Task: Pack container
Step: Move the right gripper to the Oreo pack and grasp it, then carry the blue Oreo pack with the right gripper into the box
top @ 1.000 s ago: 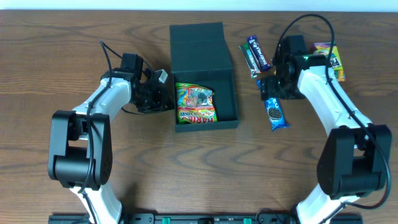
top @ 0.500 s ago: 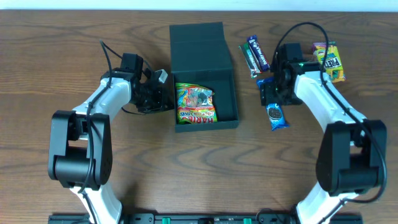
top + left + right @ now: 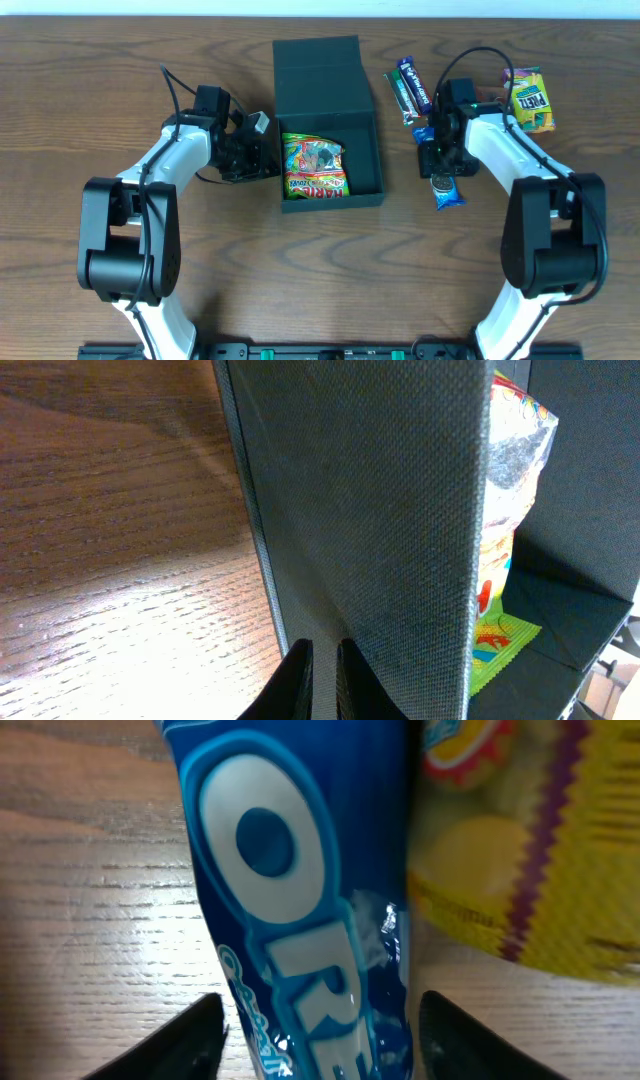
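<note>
The container point(image 3: 360, 135), a dark square box with its lid folded back, sits mid-table and holds a colourful gummy bag point(image 3: 314, 167). My left gripper point(image 3: 266, 158) is shut, its tips against the outside of the container's left wall point(image 3: 380, 510); the left wrist view shows the two fingers point(image 3: 297, 680) nearly touching. A blue Oreo packet point(image 3: 448, 193) lies to the right of the container. My right gripper point(image 3: 441, 165) is low over it and open. In the right wrist view the Oreo packet point(image 3: 290, 870) lies between the fingers point(image 3: 190, 1040), with a narrow gap on each side.
Behind the Oreo packet lie a dark blue bar point(image 3: 416, 85) and a green bar point(image 3: 402, 97). A yellow snack packet point(image 3: 530, 100) lies at the far right, and the right wrist view shows another yellow packet point(image 3: 530, 850) beside the Oreo packet.
My right arm has swung left and down onto the Oreo packet, and its jaws have narrowed around it. The left arm and the container have not moved.
</note>
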Motion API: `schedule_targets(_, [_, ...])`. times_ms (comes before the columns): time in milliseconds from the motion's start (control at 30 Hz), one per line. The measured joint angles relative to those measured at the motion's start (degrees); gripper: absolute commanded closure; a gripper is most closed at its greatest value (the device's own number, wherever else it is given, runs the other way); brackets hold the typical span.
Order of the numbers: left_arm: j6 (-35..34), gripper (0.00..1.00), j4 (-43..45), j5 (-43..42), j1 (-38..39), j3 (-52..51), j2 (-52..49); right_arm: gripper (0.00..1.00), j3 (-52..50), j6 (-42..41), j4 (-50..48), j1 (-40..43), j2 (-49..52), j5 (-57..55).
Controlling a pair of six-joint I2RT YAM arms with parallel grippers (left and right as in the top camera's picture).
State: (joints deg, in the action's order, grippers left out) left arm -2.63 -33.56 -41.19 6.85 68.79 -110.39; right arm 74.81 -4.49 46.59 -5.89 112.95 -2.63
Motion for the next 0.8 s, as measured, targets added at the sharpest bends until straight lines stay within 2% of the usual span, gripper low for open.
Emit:
schedule_targets(67, [-0.15,0.89,0.00,0.00,0.00,0.00,0.00,0.48,0.00,0.00,0.02,0.00,0.15,0.07])
schedule_targets(133, [-0.17,0.89,0.00,0.00,0.00,0.00,0.00,0.55,0.00,0.20,0.15,0.00,0.15,0.07])
schedule_targets(400, [-0.17,0.89,0.00,0.00,0.00,0.00,0.00,0.74,0.17,0.22,1.81,-0.02,0.15,0.48])
schedule_targets(533, [-0.17,0.89,-0.02,0.00,0.00,0.00,0.00,0.83,1.88,0.22,5.79,-0.02,0.26,0.98])
schedule_targets(667, [-0.17,0.89,0.00,0.00,0.02,0.00,0.00,0.91,9.35,0.15,12.44,-0.02,1.01,2.27])
schedule_targets(800, [-0.17,0.89,0.00,0.00,0.02,0.00,0.00,0.92,19.28,-0.48,17.55,-0.26,0.98,4.26])
